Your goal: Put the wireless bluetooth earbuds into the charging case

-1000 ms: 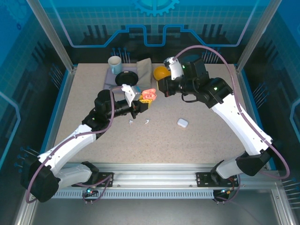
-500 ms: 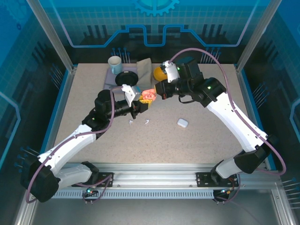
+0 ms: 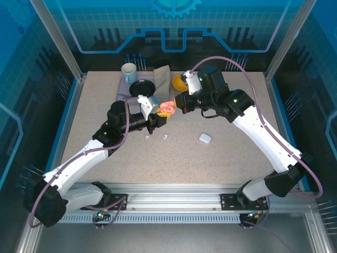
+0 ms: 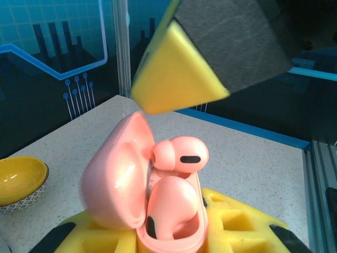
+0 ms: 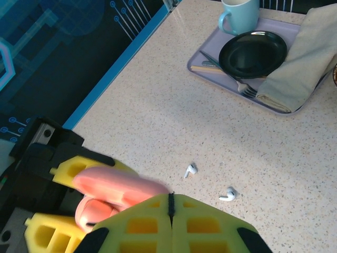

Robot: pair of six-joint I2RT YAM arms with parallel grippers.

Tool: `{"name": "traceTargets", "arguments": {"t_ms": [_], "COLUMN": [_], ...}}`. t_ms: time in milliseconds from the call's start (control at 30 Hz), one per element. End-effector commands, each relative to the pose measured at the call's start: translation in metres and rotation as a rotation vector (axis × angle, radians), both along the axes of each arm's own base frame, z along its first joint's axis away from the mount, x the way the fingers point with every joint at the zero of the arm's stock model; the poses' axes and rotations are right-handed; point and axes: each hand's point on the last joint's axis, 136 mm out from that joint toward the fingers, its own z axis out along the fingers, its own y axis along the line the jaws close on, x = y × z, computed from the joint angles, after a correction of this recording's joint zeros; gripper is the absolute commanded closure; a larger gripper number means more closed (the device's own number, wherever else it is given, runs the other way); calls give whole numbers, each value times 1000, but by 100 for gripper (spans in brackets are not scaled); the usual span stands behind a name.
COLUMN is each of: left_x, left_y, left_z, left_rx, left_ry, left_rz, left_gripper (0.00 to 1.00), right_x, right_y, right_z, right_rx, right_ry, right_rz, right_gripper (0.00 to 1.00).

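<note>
The speckled table [image 3: 226,158] carries everything. The left gripper [image 3: 160,116] has its jaws clamped on the open pink charging case [image 4: 118,174], lid flipped back. The right gripper [image 5: 171,213] sits right over that case with its jaws pressed together and nothing between them. Its yellow tip hangs just above the lid, and honestly I can't tell if it's touching.

A closed white case [image 3: 205,138] lies on the table to the right of the pink one, well apart from it.

The two pink earbuds [image 4: 169,203] are both in the pink case. One sits down in its well. The other [image 4: 181,155] rides higher, head poking above the rim, right under the closed right jaws.

The two white earbuds [image 3: 148,137] [image 3: 165,137] lie loose on the table, on the arm-base side of the pink case and clear of both sets of jaws.
</note>
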Motion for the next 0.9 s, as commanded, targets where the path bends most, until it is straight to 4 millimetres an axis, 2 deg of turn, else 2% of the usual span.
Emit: {"name": "traceTargets", "arguments": {"t_ms": [0, 200, 667, 867], "left_x": [3, 3, 3, 3], "left_y": [2, 2, 1, 2], "left_z": [18, 17, 17, 17], "left_rx": [-34, -33, -33, -34], "left_ry": [-51, -51, -47, -50], "left_rz": [11, 8, 5, 8], "left_gripper": [100, 100, 100, 100], "right_x": [-19, -22, -10, -14], "right_y": [1, -2, 12, 14], "right_z": [3, 12, 1, -4], "right_rx": [10, 28, 17, 3], "right_ry": [16, 0, 23, 33], "right_rz": [36, 29, 54, 76], "right_gripper": [96, 96, 97, 97]}}
